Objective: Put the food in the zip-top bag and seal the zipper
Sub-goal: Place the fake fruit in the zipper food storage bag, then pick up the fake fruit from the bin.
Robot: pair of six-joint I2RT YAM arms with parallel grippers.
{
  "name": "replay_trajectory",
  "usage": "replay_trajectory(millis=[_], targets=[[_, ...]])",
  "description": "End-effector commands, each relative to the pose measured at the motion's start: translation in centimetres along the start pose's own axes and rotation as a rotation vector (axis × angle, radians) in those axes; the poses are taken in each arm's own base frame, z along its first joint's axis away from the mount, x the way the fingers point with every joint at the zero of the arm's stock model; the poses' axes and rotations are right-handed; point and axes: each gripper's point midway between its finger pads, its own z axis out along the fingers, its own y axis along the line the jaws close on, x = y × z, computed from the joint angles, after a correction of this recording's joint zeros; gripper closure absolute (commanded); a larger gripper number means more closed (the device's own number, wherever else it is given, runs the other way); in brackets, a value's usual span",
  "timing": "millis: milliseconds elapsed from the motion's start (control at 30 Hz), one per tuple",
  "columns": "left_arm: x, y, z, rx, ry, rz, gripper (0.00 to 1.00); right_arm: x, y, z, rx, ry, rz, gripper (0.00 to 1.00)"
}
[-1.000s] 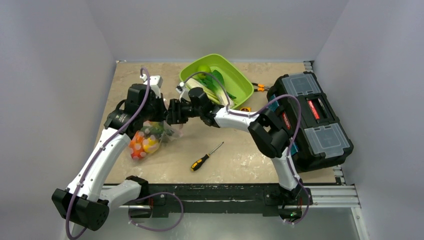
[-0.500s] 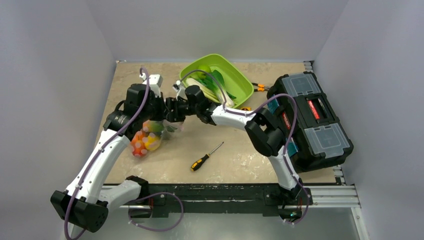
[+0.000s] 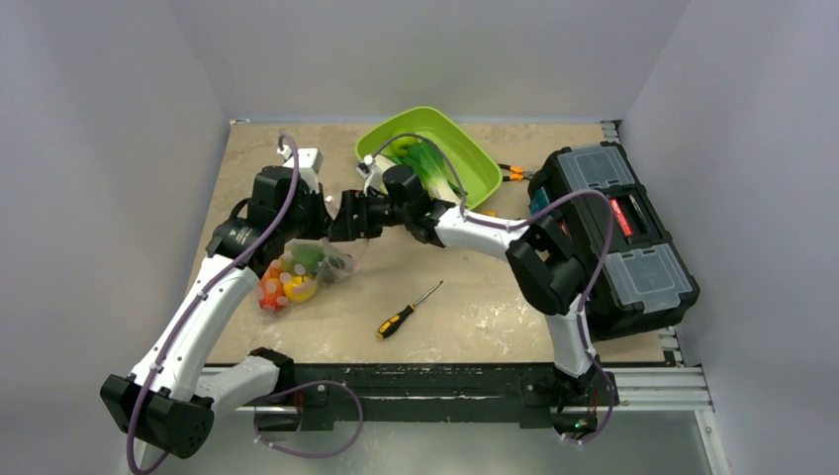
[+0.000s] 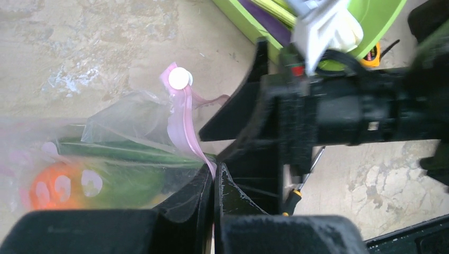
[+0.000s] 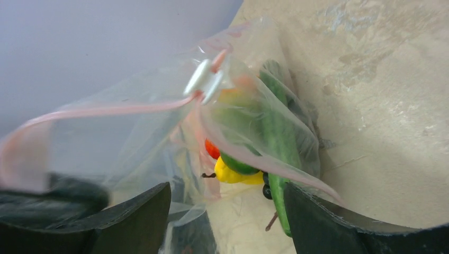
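Food [image 5: 233,172] blurred inside zip-top bag [image 5: 132,132], zipper [image 4: 182,124] partly hidden

Soft, even light falls from above onto the beige mottled worktop [image 3: 475,297], leaving only faint shadows under the arms in the overhead view. In the left wrist view the left pincer [image 4: 213,182] is a dark, unfocused mass at the bottom edge, and the right arm's black wrist [image 4: 339,111] beyond it is smeared. Ahead of the right pincer [image 5: 226,193], the clear crinkly plastic bag [image 5: 132,143] carries milky glare, and its pink closure strip [image 5: 106,111] blurs toward the left edge.
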Motion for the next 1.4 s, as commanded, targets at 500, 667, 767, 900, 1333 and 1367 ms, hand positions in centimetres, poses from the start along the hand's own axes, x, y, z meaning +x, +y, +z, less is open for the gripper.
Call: replay_trajectory(millis=[500, 667, 767, 900, 1333, 1367], targets=[[-0.9, 0.2, -0.3, -0.019, -0.038, -0.002, 1.0, -11.1, -3.4, -12.9, 0.423, -0.347, -0.233, 0.29], [-1.0, 0.2, -0.4, -0.021, -0.038, 0.0, 1.0, -15.6, -7.5, -13.5, 0.662, -0.401, -0.329, 0.31], [-1.1, 0.2, -0.6, -0.019, -0.043, 0.001, 1.0, -18.7, -9.6, -13.6, 0.788, -0.458, -0.4, 0.31], [-1.1, 0.2, -0.7, -0.019, -0.049, 0.001, 1.0, -21.6, -12.3, -12.6, 0.896, -0.483, -0.491, 0.23], [-0.9, 0.1, -0.2, -0.017, -0.033, 0.001, 1.0, -27.4, -17.0, -10.1, 1.061, -0.539, -0.727, 0.03], [-0.8, 0.2, -0.1, -0.021, -0.03, 0.003, 1.0, -27.7, -17.3, -10.0, 1.067, -0.54, -0.75, 0.02]])
